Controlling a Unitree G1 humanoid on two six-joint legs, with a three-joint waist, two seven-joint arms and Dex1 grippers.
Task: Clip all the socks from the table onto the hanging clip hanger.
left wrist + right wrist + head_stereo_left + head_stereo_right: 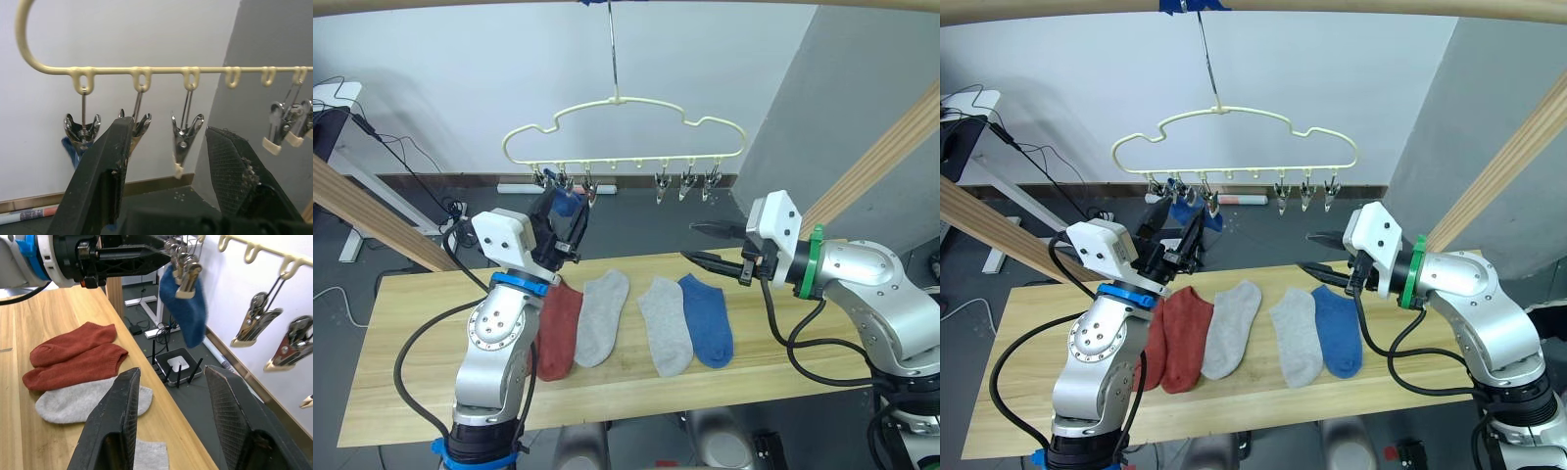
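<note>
Nearest you, the wooden surface (1028, 392) carries five socks in a row. From your left: two rust-red socks (1180, 338) lying side by side and touching, a light grey sock (1232, 328), a second grey sock (1295, 335), then a blue sock (1340, 328) touching that second grey one. All lie flat, toes pointing toward the near edge.

Your left gripper (1175, 227) is raised above the far-left part of the row, up at the left end of the clip row. Its fingers (105, 171) stand spread apart with nothing between them; the wrist view looks straight at three metal clips (183, 142) hanging from their loops.

Your right gripper (1324, 257) hovers over the far edge of the surface, above the blue sock, fingers apart and empty, pointing toward the left arm.

Farther back, the pale-yellow clip hanger (1234, 132) hangs by its long hook from the wooden rail (1381, 8) with blue tape. The second blue sock (185, 308) hangs from a clip at the hanger's left end, just beside your left gripper. Three clips at the right end (1304, 194) hang bare.

Behind: white wall, cables and a router (177, 364) on the floor.
</note>
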